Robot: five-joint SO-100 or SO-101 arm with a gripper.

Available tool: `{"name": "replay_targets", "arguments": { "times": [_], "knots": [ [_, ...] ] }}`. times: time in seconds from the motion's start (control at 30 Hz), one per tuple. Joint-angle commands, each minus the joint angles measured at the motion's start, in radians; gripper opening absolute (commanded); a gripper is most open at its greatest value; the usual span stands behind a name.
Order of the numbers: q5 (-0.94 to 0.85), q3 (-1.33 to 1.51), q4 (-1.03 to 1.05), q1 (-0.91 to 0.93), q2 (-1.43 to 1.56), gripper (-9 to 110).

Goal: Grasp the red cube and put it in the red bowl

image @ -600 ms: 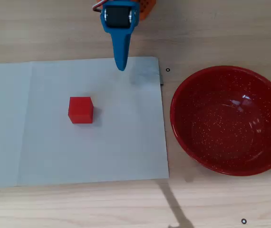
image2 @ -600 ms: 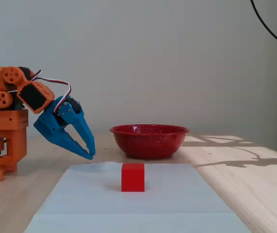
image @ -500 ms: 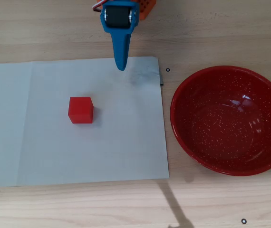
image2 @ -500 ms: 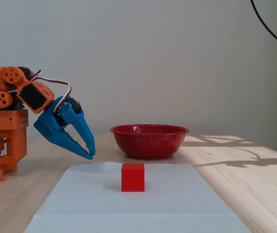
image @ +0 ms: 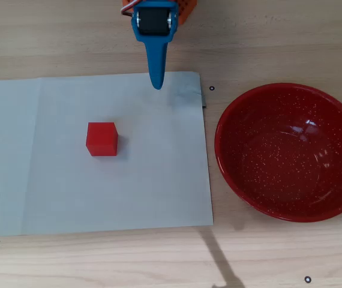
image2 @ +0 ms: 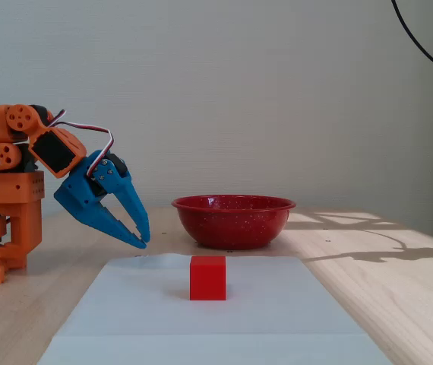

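The red cube (image: 102,138) sits on a white paper sheet, left of centre in the overhead view, and shows at the front in the fixed view (image2: 207,277). The red speckled bowl (image: 249,168) stands empty on the wood to the right of the sheet, and behind the cube in the fixed view (image2: 233,224). My blue gripper (image: 157,84) hangs over the sheet's far edge, pointing down, its tips together and holding nothing. In the fixed view the gripper (image2: 142,242) is left of the cube and a little above the table, well apart from it.
The white paper sheet (image: 69,198) covers the left and middle of the wooden table (image: 267,252). The orange arm base (image2: 7,220) stands at the left in the fixed view. A thin shadow crosses the table's near edge.
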Motion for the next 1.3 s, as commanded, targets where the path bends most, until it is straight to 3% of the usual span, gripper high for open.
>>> {"name": "replay_targets", "arguments": {
  "times": [0.0, 0.4, 0.97, 1.27],
  "knots": [
    [-0.008, 0.012, 0.003, -0.005, 0.011, 0],
    [0.034, -0.028, 0.038, 0.006, -0.021, 0],
    [0.183, -0.865, 0.518, -0.087, -0.546, 0],
    [0.270, -1.195, 0.606, -0.209, -0.865, 0]
  ]
}}
